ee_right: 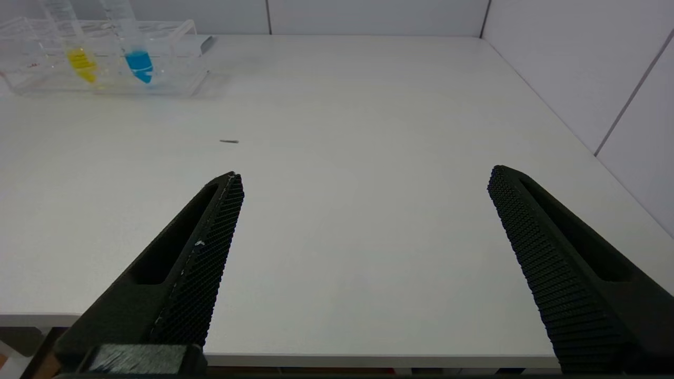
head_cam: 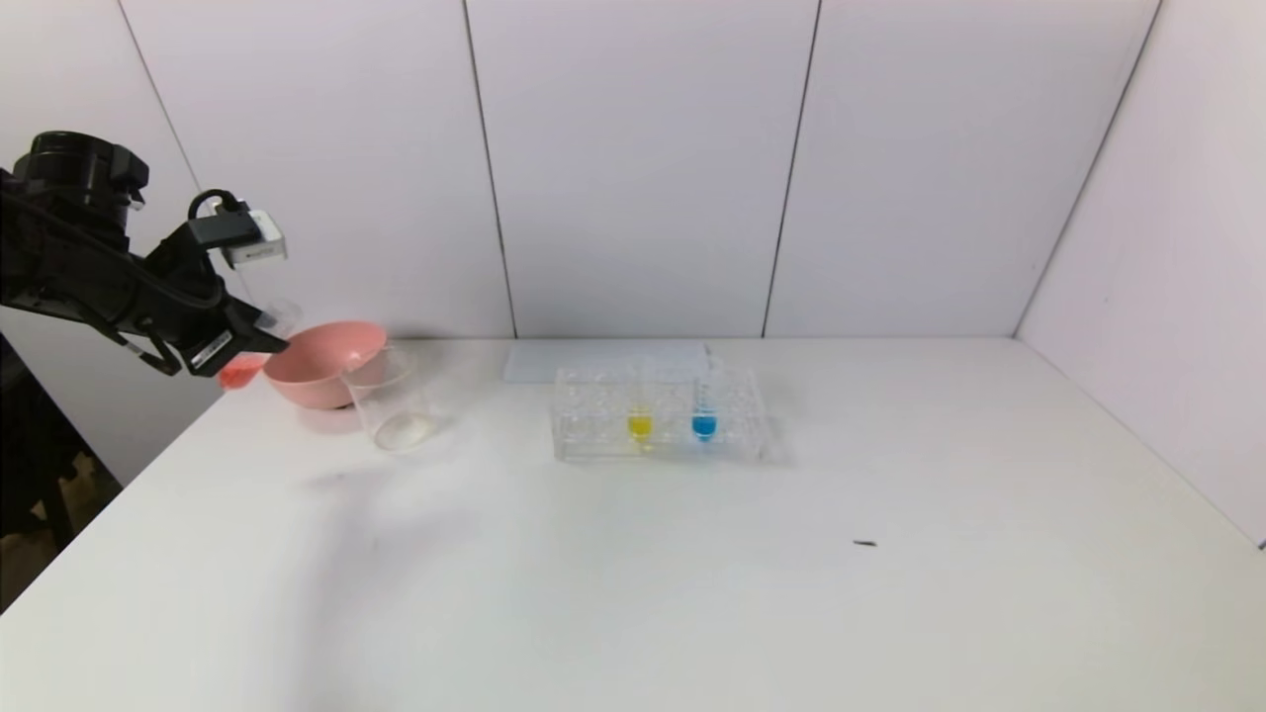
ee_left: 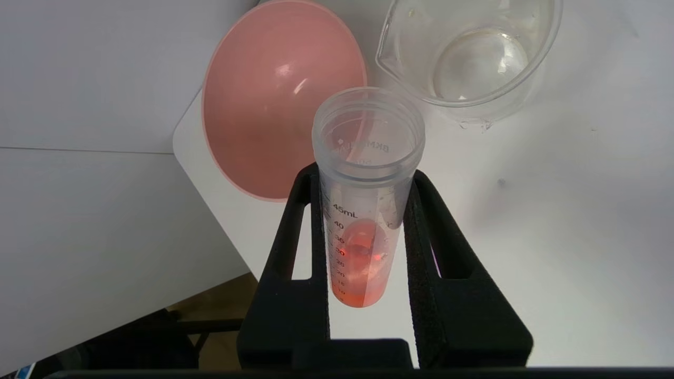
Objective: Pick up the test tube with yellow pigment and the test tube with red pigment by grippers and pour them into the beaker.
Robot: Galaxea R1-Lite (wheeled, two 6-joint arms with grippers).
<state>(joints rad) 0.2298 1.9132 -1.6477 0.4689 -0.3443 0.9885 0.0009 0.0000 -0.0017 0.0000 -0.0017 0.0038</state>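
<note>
We see the test tube with red pigment (ee_left: 366, 210) clamped between the two black fingers (ee_left: 429, 247) of the left gripper (ee_left: 363, 181), which are closed against its sides below its open mouth; the orange-red liquid sits pooled at the rounded tip, back toward the base of the fingers. Just past the fingertips stands the pink bowl (ee_left: 274, 100), and beside it, a little farther out on the white table (ee_left: 553, 237), the beaker (ee_left: 468, 58), with nothing between the tube's mouth and either vessel. From the head view, the left gripper (head_cam: 259, 331) hangs above the table's left edge, next to the bowl. The test tube with yellow pigment (head_cam: 640, 423) stands in the clear rack (head_cam: 593, 420) well apart, beside the blue-liquid tube (head_cam: 703, 423). The right gripper (ee_right: 363, 210) hovers low over the near table edge, its fingers spread wide on nothing, the rack far beyond their tips.
</note>
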